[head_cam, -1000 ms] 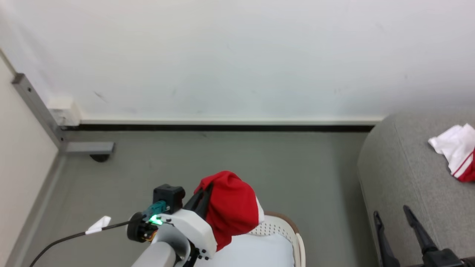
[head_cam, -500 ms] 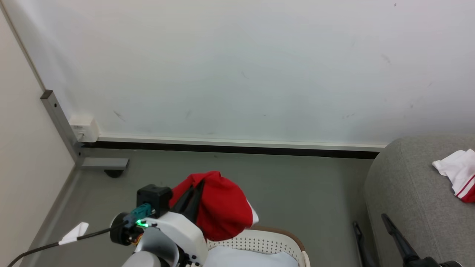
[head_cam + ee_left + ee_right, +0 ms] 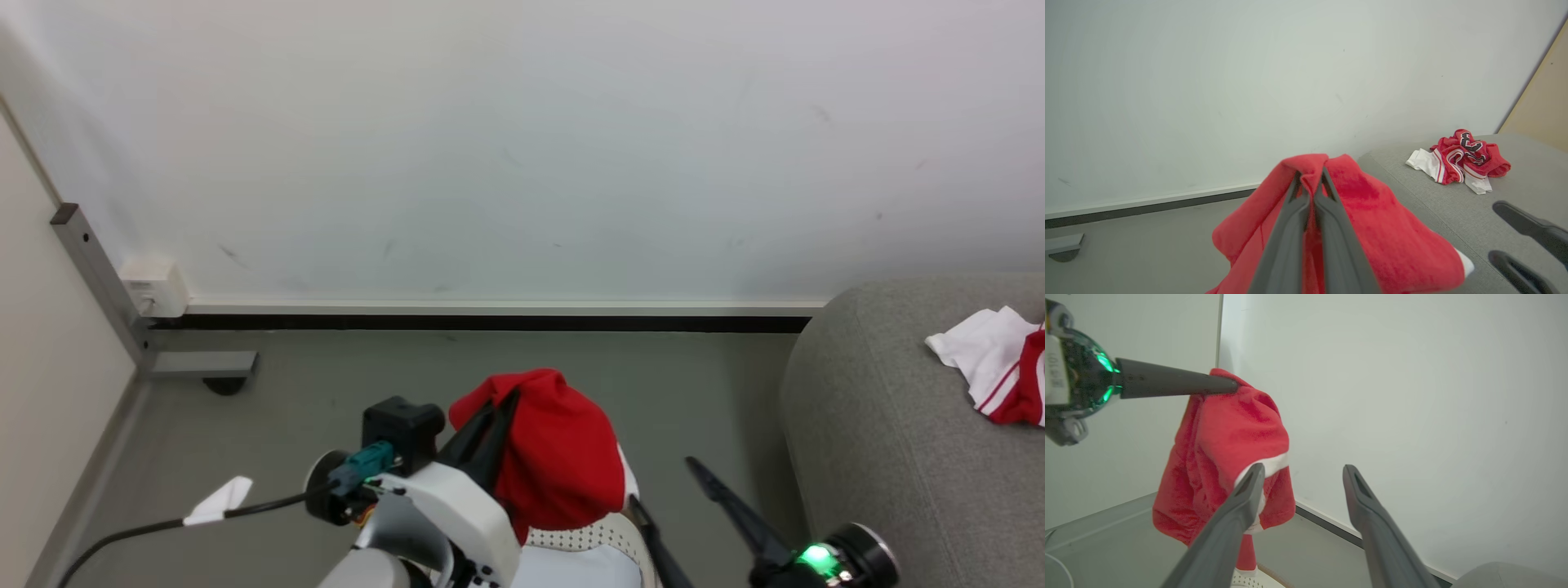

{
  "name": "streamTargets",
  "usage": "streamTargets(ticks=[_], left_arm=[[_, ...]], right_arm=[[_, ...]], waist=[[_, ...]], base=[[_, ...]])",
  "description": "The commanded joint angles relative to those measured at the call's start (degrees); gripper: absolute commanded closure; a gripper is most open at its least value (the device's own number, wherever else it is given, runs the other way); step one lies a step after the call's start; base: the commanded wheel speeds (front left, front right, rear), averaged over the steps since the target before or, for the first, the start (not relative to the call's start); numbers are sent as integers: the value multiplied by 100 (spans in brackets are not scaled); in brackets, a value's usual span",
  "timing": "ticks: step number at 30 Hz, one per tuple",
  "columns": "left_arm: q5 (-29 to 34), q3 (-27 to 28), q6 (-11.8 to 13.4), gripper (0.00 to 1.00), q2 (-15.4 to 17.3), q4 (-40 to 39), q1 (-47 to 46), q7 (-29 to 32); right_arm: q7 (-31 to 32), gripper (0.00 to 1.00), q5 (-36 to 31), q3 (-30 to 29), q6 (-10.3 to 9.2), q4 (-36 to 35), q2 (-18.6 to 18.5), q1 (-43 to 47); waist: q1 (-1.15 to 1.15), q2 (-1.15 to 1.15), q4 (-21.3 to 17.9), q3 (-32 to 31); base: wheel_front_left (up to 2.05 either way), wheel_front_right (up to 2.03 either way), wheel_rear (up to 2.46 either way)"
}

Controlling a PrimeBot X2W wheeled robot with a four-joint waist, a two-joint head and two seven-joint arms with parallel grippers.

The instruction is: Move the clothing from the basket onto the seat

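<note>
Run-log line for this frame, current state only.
phase: transfer | left gripper: shut on red garment over basket | right gripper: open, empty | seat: second garment lying on it

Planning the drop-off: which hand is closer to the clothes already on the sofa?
Right. The open right hand hangs beside the sofa, nearer that pile; the left hand, gripping a red garment, is farther left.

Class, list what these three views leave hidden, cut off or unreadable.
- Head view: basket interior, covered by the held red garment and cut by the bottom edge.
- Head view: striped garment on the sofa, cut by the right edge.
- Left wrist view: that garment's lettering, too small to read.
</note>
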Motion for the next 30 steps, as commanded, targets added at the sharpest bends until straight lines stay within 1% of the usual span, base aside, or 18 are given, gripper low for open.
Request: streamTargets(ticks=[1,4,6,9,15,18,19,20,21,27,28,29,30], left_arm=[[99,-43,-26,100,-54,35,-93,3],[118,-194,-86,100,-185,154,-219,20],[141,-291,-129,100,-261,210,-300,21],[160,-396,-177,100,-325,239,-368,35],[153,-672,-285,100,-439,213,-459,78],[63,-813,-333,100,-487,144,-439,140],[44,-847,-323,100,-497,127,-433,154],[36,-879,-318,100,-509,118,-431,169],[27,-904,-313,100,-521,111,-430,184],[60,-920,-256,100,-461,149,-410,201],[70,-918,-256,96,-447,154,-413,191],[76,-918,-251,83,-437,158,-412,175],[85,-919,-245,66,-427,161,-411,158]], right_arm=[[4,0,-7,159,-15,40,-29,-116],[4,0,45,538,-15,142,-36,-270],[4,0,-67,686,-15,224,-89,-421],[5,0,-202,735,-15,329,-124,-547],[5,0,-842,774,-15,780,-194,-912],[5,0,-1112,683,-15,991,-180,-1079],[5,23,-1138,602,-15,1066,-159,-1099],[5,84,-1166,542,-14,1143,-145,-1132],[5,100,-1174,495,-15,1187,-126,-1165],[5,100,-1035,197,-15,1256,-56,-1136],[5,100,-1013,147,-15,1246,-46,-1119],[5,100,-997,100,-15,1226,-35,-1106],[5,100,-950,49,-15,1201,-27,-1094]], waist=[[0,0,-50,17],[0,0,-118,28],[0,0,-162,36],[0,0,-190,42],[0,0,-243,48],[0,0,-238,40],[0,0,-228,37],[0,0,-216,33],[0,0,-202,31],[0,0,-157,34],[0,0,-157,36],[0,0,-160,38],[0,0,-167,43]], base=[[0,0,0],[0,0,0],[0,0,0],[0,0,0],[0,0,0],[0,0,0],[0,0,0],[0,0,0],[0,0,0],[0,0,0],[0,0,0],[0,0,0],[0,0,0]])
